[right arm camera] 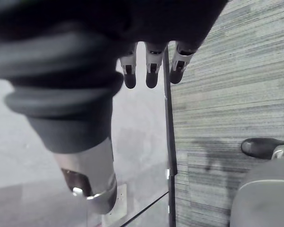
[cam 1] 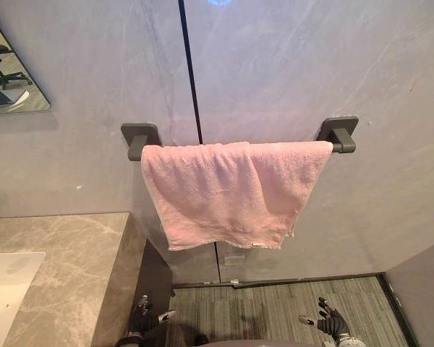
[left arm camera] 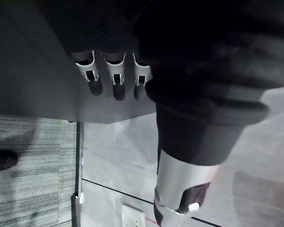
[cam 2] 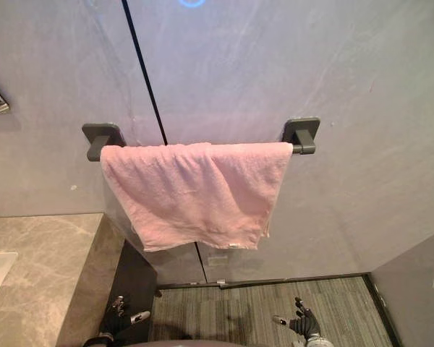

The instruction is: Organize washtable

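Pink towel hung unevenly over the wall bar at twelve o'clock, marble table at eight. Left hand and right hand, low near six, were relaxed and empty. A one-sided tug might drag it onto the floor.

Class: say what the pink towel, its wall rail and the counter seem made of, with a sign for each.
Pink towel: looped cotton-like cloth, matte; fuzzy surface, soft drape.
Rail: probably metal, matte dark grey coating; plastic possible.
Counter: veined grey-brown stone or stone-look surface, smooth.
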### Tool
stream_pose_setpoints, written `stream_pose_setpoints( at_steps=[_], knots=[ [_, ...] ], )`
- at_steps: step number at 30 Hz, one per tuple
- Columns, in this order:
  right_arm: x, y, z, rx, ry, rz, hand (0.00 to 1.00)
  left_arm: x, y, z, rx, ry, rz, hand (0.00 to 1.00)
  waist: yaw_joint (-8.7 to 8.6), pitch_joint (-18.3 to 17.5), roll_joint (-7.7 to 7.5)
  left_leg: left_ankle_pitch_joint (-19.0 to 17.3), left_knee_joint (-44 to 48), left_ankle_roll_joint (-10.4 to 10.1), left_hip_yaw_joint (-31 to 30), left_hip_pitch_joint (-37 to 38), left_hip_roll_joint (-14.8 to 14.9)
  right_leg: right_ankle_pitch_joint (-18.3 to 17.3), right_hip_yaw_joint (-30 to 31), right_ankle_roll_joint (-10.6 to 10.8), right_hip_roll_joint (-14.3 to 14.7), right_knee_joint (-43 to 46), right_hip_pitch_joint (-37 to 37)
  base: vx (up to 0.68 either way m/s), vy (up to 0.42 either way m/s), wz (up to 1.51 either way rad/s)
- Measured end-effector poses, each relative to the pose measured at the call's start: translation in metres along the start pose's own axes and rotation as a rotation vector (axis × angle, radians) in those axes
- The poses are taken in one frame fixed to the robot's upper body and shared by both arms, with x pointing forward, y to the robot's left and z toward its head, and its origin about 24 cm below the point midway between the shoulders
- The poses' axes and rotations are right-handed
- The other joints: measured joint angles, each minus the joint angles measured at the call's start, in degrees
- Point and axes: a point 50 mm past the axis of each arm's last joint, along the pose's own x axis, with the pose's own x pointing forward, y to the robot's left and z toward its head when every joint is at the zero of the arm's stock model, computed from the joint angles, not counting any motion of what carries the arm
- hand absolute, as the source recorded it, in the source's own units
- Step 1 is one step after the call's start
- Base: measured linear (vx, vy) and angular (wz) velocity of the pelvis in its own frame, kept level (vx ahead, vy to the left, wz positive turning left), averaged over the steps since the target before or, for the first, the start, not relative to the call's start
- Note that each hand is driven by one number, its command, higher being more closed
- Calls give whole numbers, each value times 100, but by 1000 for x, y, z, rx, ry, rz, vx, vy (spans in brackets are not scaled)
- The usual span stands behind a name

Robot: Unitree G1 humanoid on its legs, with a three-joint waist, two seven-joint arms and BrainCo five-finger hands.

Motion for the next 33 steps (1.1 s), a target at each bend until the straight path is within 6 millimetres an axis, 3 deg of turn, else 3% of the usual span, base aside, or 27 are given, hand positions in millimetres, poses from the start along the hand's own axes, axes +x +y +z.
stream_pose_setpoints(
  at_steps=[8,13,15,18,21,24,25,26,28,29,30,31,32,33],
  knots=[
    [4,-3,2,-13,20,-6,0,1,1,-5,30,30,-4,0,54,53,-48,-85,0,-23,91,-62,-3,-100,124,29,4,48,-148,0,0,-6],
    [8,-1,9,-19,5,-14,0,8,-1,7,29,-7,-5,0,162,210,-135,-122,82,0,142,-316,-7,-250,173,72,-23,513,-568,45,-19,-3],
    [14,8,26,-25,-51,11,0,15,-2,22,39,-53,-8,0,182,403,-259,-445,893,27,149,-879,50,-355,351,161,-18,1078,-942,43,-13,11],
    [14,12,34,-22,-84,10,0,24,-9,51,60,-148,-30,0,199,479,-267,-586,1571,67,-103,-1356,224,-491,792,162,96,1840,-1278,24,5,51],
    [12,14,45,-19,-147,7,0,28,-12,77,62,-240,-35,0,268,488,-312,-599,2130,86,-417,-1878,246,-908,1340,368,-84,3708,-1480,-16,-160,85],
    [12,13,58,-21,-203,4,0,29,-12,78,40,-241,-29,0,381,429,-430,-592,2658,74,-437,-2413,329,-851,1901,389,-327,3225,-1011,-170,-304,46],
    [14,11,63,-25,-213,2,0,29,-11,78,22,-241,-21,0,450,464,-399,-533,2790,-49,-456,-2580,397,-1230,2006,485,-281,2694,-759,-293,-381,12],
    [16,7,70,-39,-228,-3,0,27,-19,73,-18,-227,-22,0,604,503,-216,-358,2706,-288,-511,-2637,588,-1449,1885,526,-132,2241,-572,-315,-365,2],
    [16,6,72,-49,-239,0,0,23,-27,65,-50,-209,-40,0,606,509,-121,-113,2518,-436,-683,-2674,750,-1734,1575,328,3,1978,-466,-338,-363,21],
    [16,6,72,-48,-241,-4,0,21,-34,62,-60,-202,-61,0,581,553,-69,192,2274,-513,-826,-2675,833,-1899,1344,58,166,1996,-482,-448,-437,92],
    [16,2,72,-45,-236,-18,0,20,-42,60,-83,-194,-79,0,488,660,61,952,1660,-583,-979,-2573,948,-1848,1048,-96,378,2046,-513,-389,-335,104],
    [16,2,71,-42,-233,-26,0,19,-43,59,-89,-192,-83,0,418,706,7,1083,1474,-540,-947,-2518,938,-1806,851,-200,368,2024,-521,-373,-297,113],
    [16,3,68,-27,-223,-34,0,18,-45,57,-99,-185,-86,0,411,775,-16,806,1831,-583,-739,-2494,900,-1749,585,-363,383,2057,-531,-300,-243,103],
    [14,-2,65,-7,-215,-64,0,17,-46,54,-100,-176,-88,0,391,803,-87,152,2643,-510,-433,-2542,843,-1693,361,-465,340,2129,-622,-277,-232,96]
  ],
)
